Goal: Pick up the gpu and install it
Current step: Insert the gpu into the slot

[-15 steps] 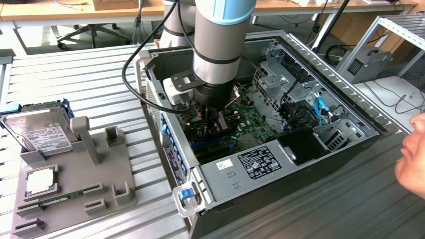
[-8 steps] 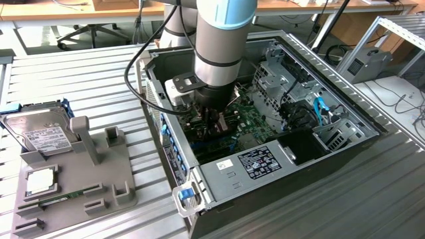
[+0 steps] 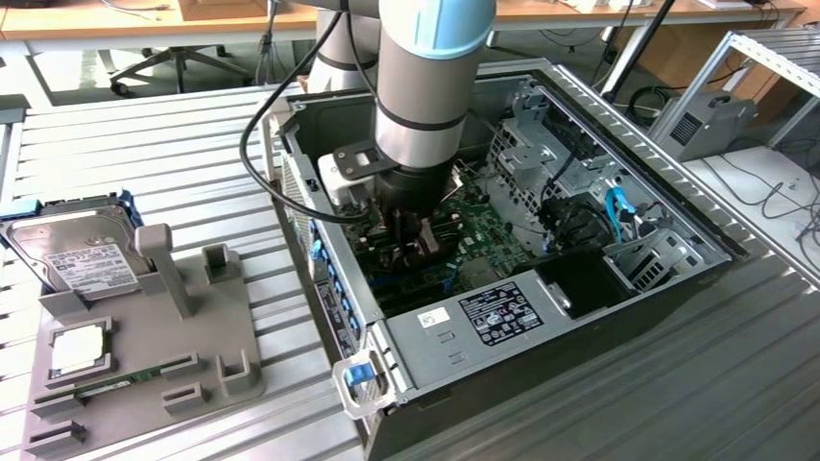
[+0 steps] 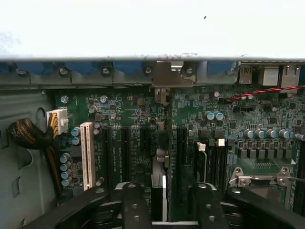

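The gpu (image 4: 161, 157) shows edge-on in the wrist view as a thin dark card standing upright in a slot of the green motherboard (image 4: 128, 119). Its silver end bracket (image 4: 167, 76) reaches the case's rear wall. My gripper (image 4: 169, 191) straddles the card's near end; the black fingers (image 4: 131, 200) stand apart, with a gap on each side of the card, so it is open. In the exterior view, the gripper (image 3: 417, 245) is lowered deep inside the open computer case (image 3: 384, 336), over the motherboard.
A grey holder (image 3: 192, 355) at the exterior view's left carries a silver hard drive (image 3: 77, 254), a processor (image 3: 80, 346) and a memory stick (image 3: 122, 387). A white slot (image 4: 86, 152), yellow cable bundle (image 4: 28, 136) and capacitors crowd the board. Drive cages (image 3: 564, 163) line the case.
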Robot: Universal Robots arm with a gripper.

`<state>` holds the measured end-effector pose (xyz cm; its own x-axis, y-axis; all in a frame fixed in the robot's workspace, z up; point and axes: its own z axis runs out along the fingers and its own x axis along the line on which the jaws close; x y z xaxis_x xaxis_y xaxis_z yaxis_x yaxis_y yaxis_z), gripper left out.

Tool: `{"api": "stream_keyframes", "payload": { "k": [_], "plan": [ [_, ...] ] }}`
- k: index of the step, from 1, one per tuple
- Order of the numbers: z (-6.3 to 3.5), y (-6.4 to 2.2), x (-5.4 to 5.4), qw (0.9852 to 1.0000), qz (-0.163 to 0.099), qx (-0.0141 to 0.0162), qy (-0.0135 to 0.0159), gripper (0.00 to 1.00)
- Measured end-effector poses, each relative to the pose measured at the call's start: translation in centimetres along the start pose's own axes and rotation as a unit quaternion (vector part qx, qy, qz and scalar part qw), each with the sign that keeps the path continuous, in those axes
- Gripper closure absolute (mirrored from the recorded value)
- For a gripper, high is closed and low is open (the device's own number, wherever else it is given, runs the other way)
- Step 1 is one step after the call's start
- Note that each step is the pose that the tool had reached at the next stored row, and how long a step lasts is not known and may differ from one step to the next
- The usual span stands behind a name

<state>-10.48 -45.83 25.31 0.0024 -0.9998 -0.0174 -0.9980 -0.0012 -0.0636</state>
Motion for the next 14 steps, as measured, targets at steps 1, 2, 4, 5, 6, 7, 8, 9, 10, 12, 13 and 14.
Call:
{"api": "stream_keyframes", "payload": {
  "k": [1, 2, 4, 5, 6, 7, 8, 9, 10, 12, 13, 14],
  "plan": [
    [-0.03, 0.00, 0.0, 1.0000, 0.000, 0.0001, 0.0000, 0.54],
    [-0.07, 0.00, 0.0, 1.0000, 0.000, 0.0002, 0.0000, 0.54],
    [-0.15, -0.01, 0.0, 1.0000, 0.000, 0.0006, 0.0000, 0.42],
    [-0.22, -0.01, 0.0, 1.0000, 0.000, 0.0008, 0.0002, 0.42],
    [-0.41, -0.02, 0.0, 1.0000, 0.000, 0.0014, 0.0011, 0.42],
    [-0.76, -0.04, 0.0, 1.0000, 0.000, 0.0021, 0.0017, 0.42],
    [-1.18, -0.07, 0.0, 1.0000, 0.000, 0.0030, 0.0020, 0.42],
    [-1.69, -0.11, 0.0, 1.0000, 0.000, 0.0039, 0.0022, 0.42],
    [-2.42, -0.16, -0.1, 1.0000, 0.000, 0.0048, 0.0023, 0.42],
    [-3.43, -0.22, -0.1, 1.0000, 0.000, 0.0055, 0.0024, 0.42],
    [-3.85, -0.24, -0.1, 1.0000, 0.000, 0.0056, 0.0024, 0.42],
    [-4.05, -0.26, -0.1, 1.0000, 0.000, 0.0057, 0.0024, 0.42]
  ]
}}
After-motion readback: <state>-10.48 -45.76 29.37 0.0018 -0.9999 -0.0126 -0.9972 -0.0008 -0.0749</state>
